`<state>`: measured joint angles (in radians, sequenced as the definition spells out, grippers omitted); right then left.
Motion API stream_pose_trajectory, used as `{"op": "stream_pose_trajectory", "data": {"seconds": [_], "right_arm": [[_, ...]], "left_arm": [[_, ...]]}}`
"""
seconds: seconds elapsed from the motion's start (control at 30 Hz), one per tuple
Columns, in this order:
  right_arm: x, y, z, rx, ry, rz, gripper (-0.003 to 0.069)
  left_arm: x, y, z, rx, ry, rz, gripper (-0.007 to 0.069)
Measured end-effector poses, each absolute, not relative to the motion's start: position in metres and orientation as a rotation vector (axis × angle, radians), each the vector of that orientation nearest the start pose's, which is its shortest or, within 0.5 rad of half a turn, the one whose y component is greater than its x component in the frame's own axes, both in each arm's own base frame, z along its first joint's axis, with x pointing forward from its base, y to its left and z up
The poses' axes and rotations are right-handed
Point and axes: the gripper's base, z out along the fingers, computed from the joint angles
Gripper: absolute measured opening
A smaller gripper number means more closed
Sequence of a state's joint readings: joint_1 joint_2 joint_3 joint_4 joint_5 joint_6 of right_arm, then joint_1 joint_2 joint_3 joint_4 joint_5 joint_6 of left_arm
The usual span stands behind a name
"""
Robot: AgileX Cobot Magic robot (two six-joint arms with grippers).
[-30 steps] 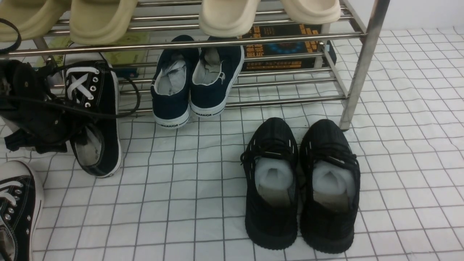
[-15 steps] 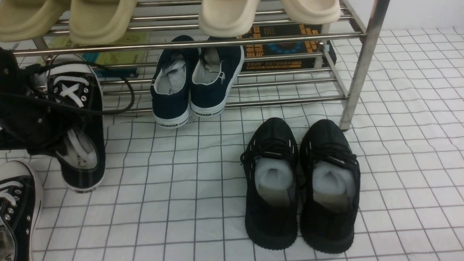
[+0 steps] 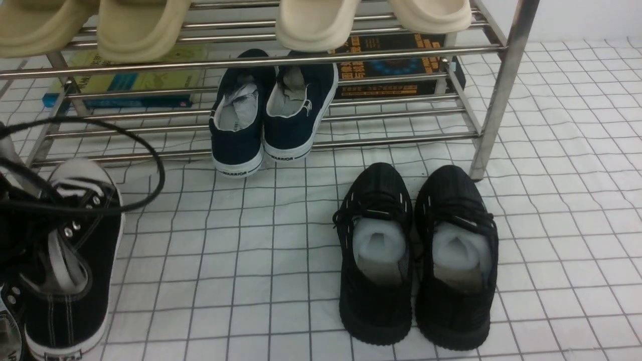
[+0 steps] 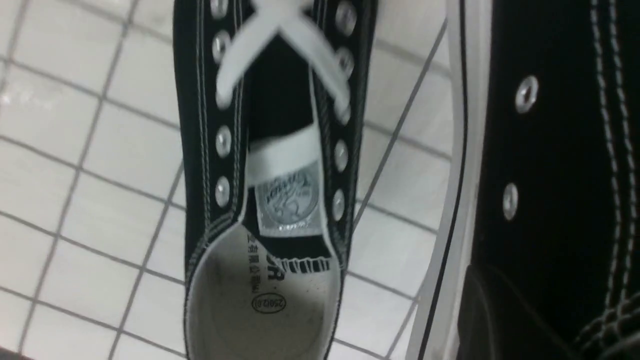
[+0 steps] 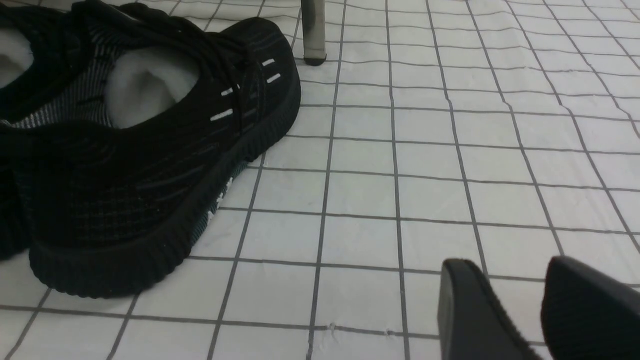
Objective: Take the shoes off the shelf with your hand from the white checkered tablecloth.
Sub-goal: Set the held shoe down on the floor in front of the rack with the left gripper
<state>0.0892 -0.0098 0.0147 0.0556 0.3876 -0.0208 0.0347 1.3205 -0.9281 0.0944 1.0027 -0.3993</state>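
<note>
We have one black canvas lace-up sneaker with white laces (image 3: pixel 70 260) off the steel-tube shelf (image 3: pixel 251 62), pinched in our closed left claw (image 3: pixel 22 235) over the white checkered tablecloth (image 3: pixel 225 260), beside its mate (image 3: pixel 10 311); only setting down seems left. Our right claw (image 5: pixel 505 267) gapes, empty.

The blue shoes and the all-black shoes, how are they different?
The blue shoes have white soles with writing; the all-black shoes have black soles. The blue shoes sit on the lower bars of the shelf; the all-black shoes stand on the checkered tablecloth in front of it. The all-black shoes show laces; the blue shoes show none. Both pairs are stuffed with white filling, heels toward the camera.
</note>
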Motion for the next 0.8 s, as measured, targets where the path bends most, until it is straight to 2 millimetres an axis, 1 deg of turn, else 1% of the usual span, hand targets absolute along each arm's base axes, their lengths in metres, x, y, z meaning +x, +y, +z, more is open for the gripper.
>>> {"op": "stream_pose_trajectory", "data": {"seconds": [0.13,0.17,0.23,0.37,0.5,0.53,0.57,0.63,0.67,0.7,0.73,0.8], "right_arm": [[0.052,0.007,0.174,-0.069,1.875,0.102,0.0239],[0.052,0.007,0.174,-0.069,1.875,0.102,0.0239],[0.052,0.007,0.174,-0.069,1.875,0.102,0.0239],[0.052,0.007,0.174,-0.069,1.875,0.102,0.0239],[0.052,0.007,0.174,-0.069,1.875,0.102,0.0239],[0.052,0.007,0.174,-0.069,1.875,0.102,0.0239],[0.052,0.007,0.174,-0.069,1.875,0.102,0.0239],[0.052,0.007,0.174,-0.069,1.875,0.102,0.0239],[0.052,0.007,0.174,-0.069,1.875,0.102,0.0239],[0.052,0.007,0.174,-0.069,1.875,0.102,0.0239],[0.052,0.007,0.174,-0.069,1.875,0.102,0.0239],[0.052,0.007,0.174,-0.069,1.875,0.102,0.0239]], "left_arm": [[0.233,0.015,0.244,-0.547,2.797,0.041,0.0015],[0.232,0.015,0.243,-0.547,2.795,0.038,0.0015],[0.232,0.014,0.234,-0.54,2.77,0.022,0.0015],[0.231,0.013,0.227,-0.538,2.753,0.007,0.0018],[0.23,0.013,0.226,-0.53,2.75,0.007,0.0045],[0.23,0.013,0.227,-0.519,2.748,0.007,0.008],[0.23,0.013,0.227,-0.519,2.747,0.007,0.009],[0.229,0.013,0.229,-0.509,2.74,0.01,0.0178],[0.229,0.013,0.229,-0.508,2.739,0.011,0.0185],[0.228,0.014,0.236,-0.499,2.737,0.024,0.0247],[0.227,0.014,0.24,-0.494,2.731,0.029,0.0269],[0.224,0.016,0.263,-0.457,2.715,0.054,0.033]]}}
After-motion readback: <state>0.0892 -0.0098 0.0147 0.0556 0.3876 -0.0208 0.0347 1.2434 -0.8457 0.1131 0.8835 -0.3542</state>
